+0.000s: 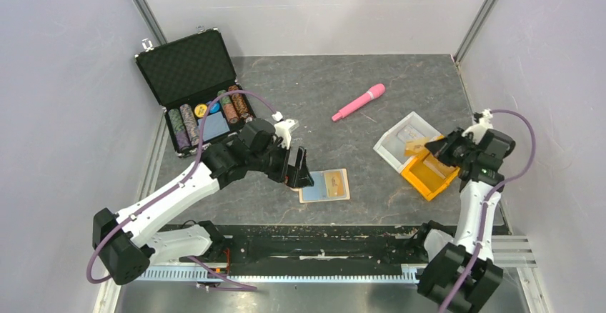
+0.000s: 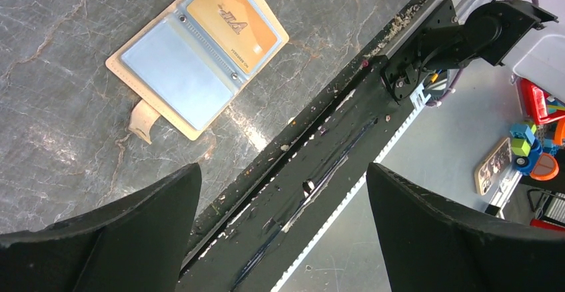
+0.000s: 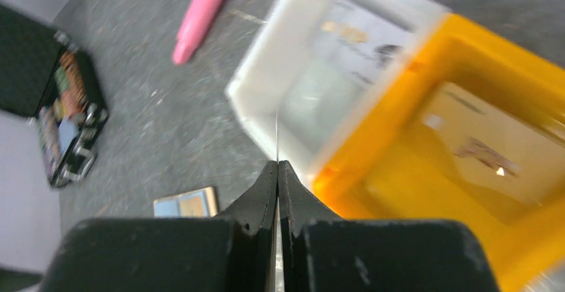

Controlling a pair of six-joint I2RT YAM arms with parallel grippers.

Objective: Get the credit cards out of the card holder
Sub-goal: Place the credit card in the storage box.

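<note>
The card holder [image 1: 326, 185] lies open on the table near the front edge, with a pale blue lining [image 2: 176, 72] and a snap tab [image 2: 143, 120]. One orange credit card [image 2: 230, 23] sits in its right pocket. My left gripper [image 1: 296, 169] is open and empty, just left of the holder and above it. My right gripper [image 1: 437, 148] is shut on a thin credit card seen edge-on [image 3: 276, 132], over the join of the two trays. Another card [image 3: 480, 142] lies in the orange tray [image 1: 429, 177]. The holder also shows in the right wrist view [image 3: 186, 204].
A white tray [image 1: 400, 145] touches the orange tray at the right and holds a pale card [image 3: 353, 42]. A pink toy microphone lies mid-table. An open black poker-chip case [image 1: 193, 88] stands at the back left. The black rail [image 2: 320, 152] runs along the table's front edge.
</note>
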